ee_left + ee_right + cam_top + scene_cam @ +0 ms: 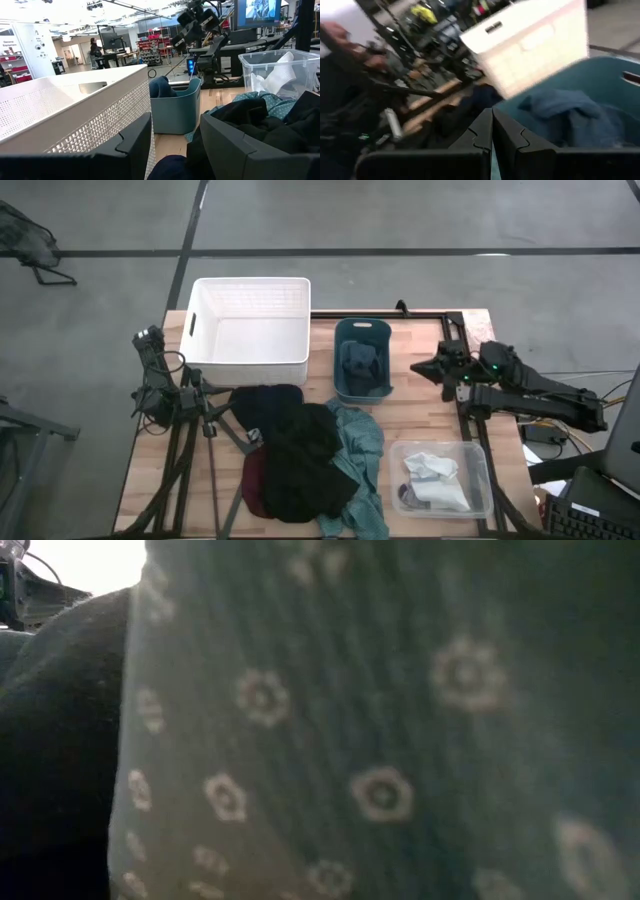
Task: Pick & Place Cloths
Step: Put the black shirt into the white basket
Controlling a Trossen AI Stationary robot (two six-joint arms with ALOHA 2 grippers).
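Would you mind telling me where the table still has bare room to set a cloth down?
Bare wood shows between the white bin and the table's left edge, and right of the teal bin, above the clear bin. The front centre is crowded with the heaped cloths. The white bin itself holds nothing.

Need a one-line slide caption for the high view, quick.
Cloth pile at table front, white bin empty, both end effectors clear: left, right.

We see two matte black arms, the right arm (540, 395) showing small green lights and trailing cables, the left arm (165, 395) wrapped in black wiring.
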